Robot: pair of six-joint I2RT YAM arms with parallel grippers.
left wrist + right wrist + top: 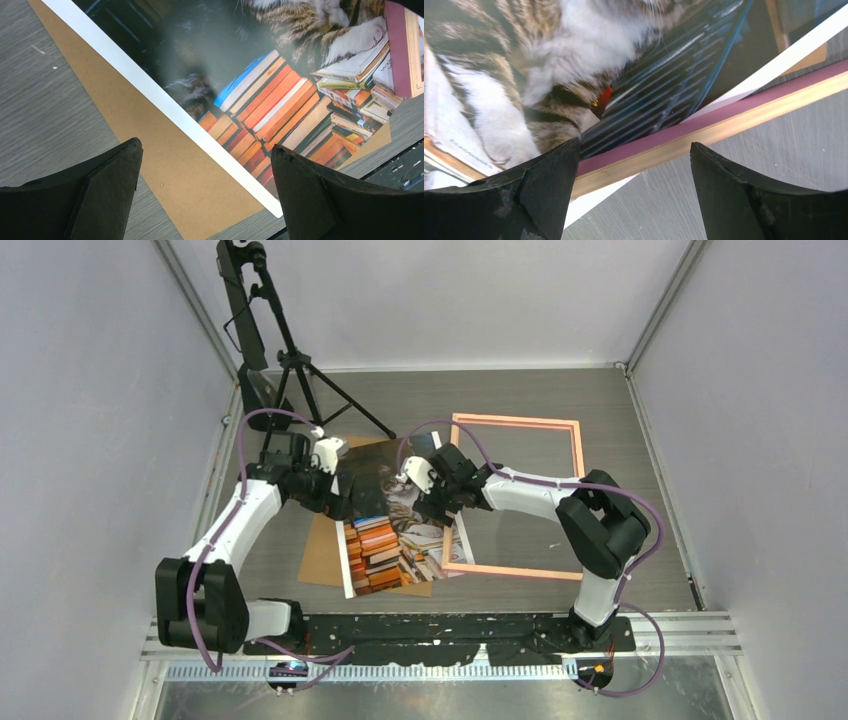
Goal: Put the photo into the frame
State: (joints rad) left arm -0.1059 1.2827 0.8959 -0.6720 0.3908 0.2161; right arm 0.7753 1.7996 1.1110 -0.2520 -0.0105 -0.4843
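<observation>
Top view: the cat photo (385, 545) lies under the left claw (338, 483) and right claw (425, 496), with the salmon frame (560, 425) just right of them. Left wrist: claw released, the photo's white edge below it. Right wrist: claw released, astride the frame rail that overlaps the photo.

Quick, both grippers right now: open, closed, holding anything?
Left gripper: open, holding nothing, over the photo's white edge.
Right gripper: open, holding nothing, over the frame rail.
</observation>
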